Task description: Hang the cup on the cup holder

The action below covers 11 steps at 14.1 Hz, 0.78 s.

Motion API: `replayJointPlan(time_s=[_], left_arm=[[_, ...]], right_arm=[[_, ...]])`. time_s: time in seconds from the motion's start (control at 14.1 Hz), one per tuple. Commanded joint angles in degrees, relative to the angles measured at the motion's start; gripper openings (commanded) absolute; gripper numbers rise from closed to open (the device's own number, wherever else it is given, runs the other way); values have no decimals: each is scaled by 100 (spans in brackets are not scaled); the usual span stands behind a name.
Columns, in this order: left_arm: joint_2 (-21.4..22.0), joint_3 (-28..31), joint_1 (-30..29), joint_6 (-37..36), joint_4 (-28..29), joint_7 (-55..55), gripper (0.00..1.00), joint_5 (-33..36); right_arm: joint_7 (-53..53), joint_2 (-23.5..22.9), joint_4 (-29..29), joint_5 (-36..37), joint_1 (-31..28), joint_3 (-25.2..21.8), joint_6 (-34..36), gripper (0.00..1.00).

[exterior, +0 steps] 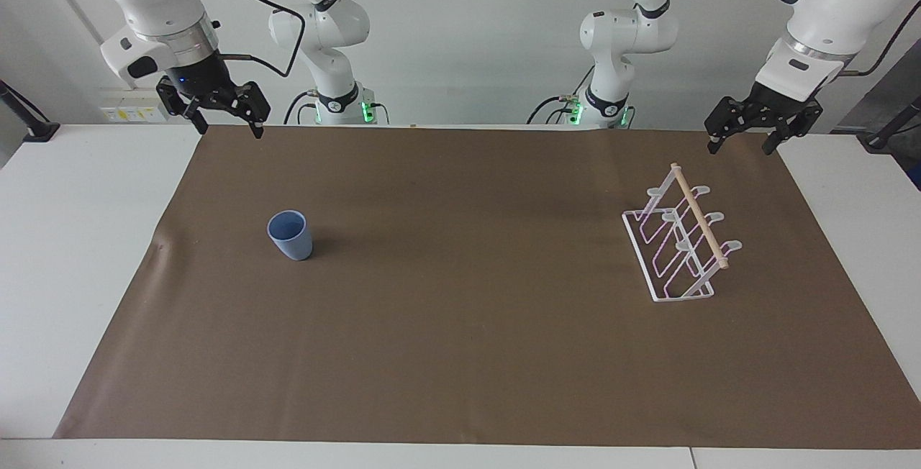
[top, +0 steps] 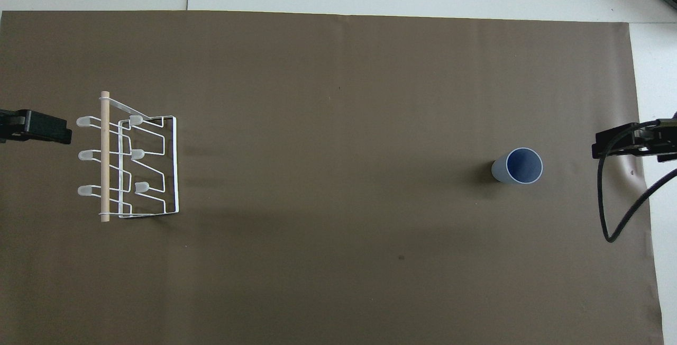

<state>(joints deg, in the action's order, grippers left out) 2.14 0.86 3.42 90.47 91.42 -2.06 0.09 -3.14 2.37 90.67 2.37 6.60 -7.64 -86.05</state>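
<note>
The light-blue cup (exterior: 291,235) stands upright, mouth up, on the brown mat toward the right arm's end; it also shows in the overhead view (top: 518,166). The white wire cup holder (exterior: 680,242) with a wooden dowel across its top stands toward the left arm's end, with nothing on its prongs (top: 129,165). My right gripper (exterior: 226,129) is open and empty, raised over the mat's edge at its own end (top: 616,144), well apart from the cup. My left gripper (exterior: 741,147) (top: 53,129) is open and empty, raised over the mat's edge beside the holder.
The brown mat (exterior: 460,354) covers most of the white table (exterior: 65,253). A black cable (top: 613,212) hangs from the right arm over the mat's edge. Nothing else lies on the mat.
</note>
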Motion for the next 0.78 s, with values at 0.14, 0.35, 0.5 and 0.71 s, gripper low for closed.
replayJointPlan(time_s=[0.14,0.35,0.5,0.71], left_arm=[[50,-7,-35,85,60,57,100,-62],[41,-15,-35,94,52,57,100,-62],[50,-15,-35,85,52,57,100,-62],[59,-15,-35,76,78,57,100,-62]], right_arm=[[67,184,250,-70,-45,8,-17,100],[41,184,276,-70,-10,8,-35,100],[50,193,276,-70,-10,8,-35,100],[50,193,276,-70,-18,8,-35,100]])
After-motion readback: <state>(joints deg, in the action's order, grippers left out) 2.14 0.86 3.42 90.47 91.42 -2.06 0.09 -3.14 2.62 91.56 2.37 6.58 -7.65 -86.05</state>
